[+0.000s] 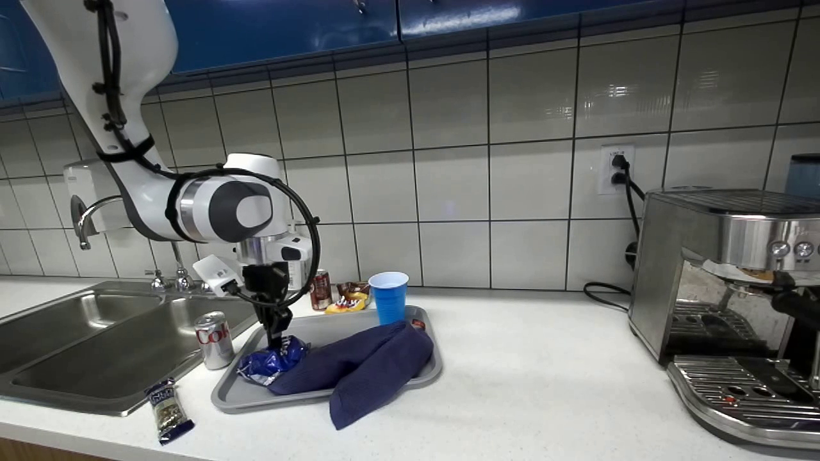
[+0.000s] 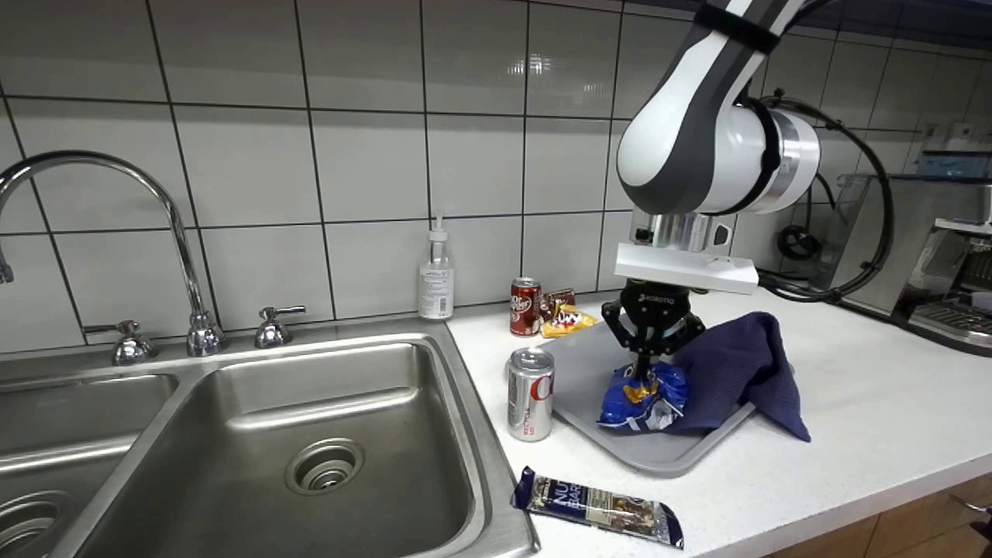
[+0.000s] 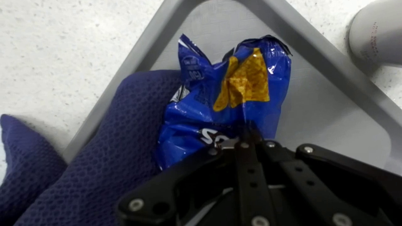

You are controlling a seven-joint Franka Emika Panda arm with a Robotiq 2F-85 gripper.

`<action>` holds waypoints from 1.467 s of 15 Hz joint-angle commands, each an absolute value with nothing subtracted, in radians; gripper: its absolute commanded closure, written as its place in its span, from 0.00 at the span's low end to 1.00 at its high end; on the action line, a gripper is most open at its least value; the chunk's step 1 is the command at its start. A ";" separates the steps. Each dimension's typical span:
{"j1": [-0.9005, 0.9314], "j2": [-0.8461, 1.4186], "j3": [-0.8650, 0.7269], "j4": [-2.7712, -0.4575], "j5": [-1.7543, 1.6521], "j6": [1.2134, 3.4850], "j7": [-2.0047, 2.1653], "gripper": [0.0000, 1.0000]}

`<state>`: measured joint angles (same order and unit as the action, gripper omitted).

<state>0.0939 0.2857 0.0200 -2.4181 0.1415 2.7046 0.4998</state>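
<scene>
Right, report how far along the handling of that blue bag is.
Done, by the look of it: the end effector is down at the blue bag, jaws shut. In hand: contact with the bag; whether foil is pinched in the jaws, I cannot tell. Left: probably opening the jaws and moving away, since the bag lies in the gray tray against the purple cloth.

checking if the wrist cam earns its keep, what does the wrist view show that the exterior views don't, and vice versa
Only the wrist view shows the speckles in the countertop and the woven pattern in the floor of the gray tray.

Only the exterior views show the steel sink, nut bar, red soda can, yellow snack bag, coffee machine and white arm; all six appear in both.

Shared by all: the shut gripper touching the crumpled blue chip bag, the dark blue towel, and the silver can, which the wrist view cuts off.
</scene>
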 commanded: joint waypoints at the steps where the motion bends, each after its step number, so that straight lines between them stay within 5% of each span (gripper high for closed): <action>1: 0.114 0.294 -0.001 -2.399 0.146 2.699 0.520 0.74; 4: 0.101 0.265 0.001 -2.419 0.156 2.689 0.489 0.60; 12: 0.060 0.152 -0.016 -2.518 0.159 2.705 0.396 0.01; 22: 0.042 0.002 -0.037 -2.659 0.088 2.665 0.378 0.00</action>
<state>0.0552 0.0872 -0.0425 -2.5962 0.1100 2.6965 0.3991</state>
